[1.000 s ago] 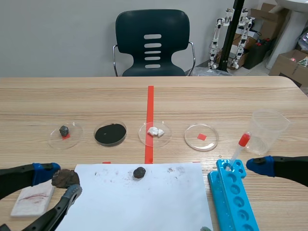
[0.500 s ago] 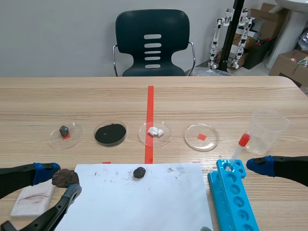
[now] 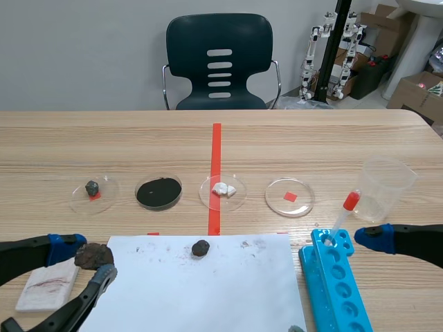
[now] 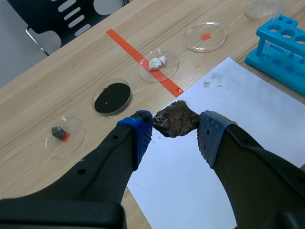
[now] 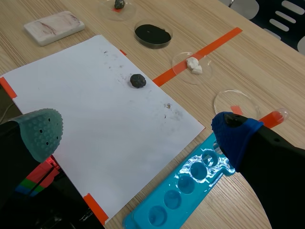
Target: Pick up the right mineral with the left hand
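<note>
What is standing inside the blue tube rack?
A red-capped dropper stands in a far-end hole of the blue rack; its tip is hidden inside. The other visible holes look empty.

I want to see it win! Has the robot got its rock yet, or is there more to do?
Done: the left pincer is shut on a brown mineral, pads pressing both sides. In hand: it holds it by the edge of the white paper, seemingly off the table. Left: perhaps only lifting higher. A smaller dark mineral lies untouched on the paper.
</note>
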You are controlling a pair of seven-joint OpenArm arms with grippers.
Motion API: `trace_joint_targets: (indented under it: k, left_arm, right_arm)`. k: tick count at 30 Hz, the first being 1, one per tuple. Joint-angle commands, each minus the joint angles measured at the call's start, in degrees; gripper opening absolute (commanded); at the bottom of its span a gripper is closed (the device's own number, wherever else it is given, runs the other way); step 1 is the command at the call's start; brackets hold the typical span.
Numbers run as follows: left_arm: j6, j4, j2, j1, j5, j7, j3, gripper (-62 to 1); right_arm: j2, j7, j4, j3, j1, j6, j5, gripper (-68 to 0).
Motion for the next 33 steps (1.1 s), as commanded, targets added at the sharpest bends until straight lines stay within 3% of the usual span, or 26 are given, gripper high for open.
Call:
trace_joint_targets:
  k: [1, 33]
  left_arm:
    - [0.3, 0.6, 0.3, 0.0, -0.5, -0.8, 0.3, -50.9]
    - [0.3, 0.6, 0.3, -0.2, -0.5, 0.7, 0.3, -50.9]
  right_arm:
    - [0.3, 1.0, 0.5, 0.4, 0.2, 0.0, 0.6, 0.4]
    - [0.3, 1.0, 0.5, 0.4, 0.2, 0.0, 0.6, 0.4]
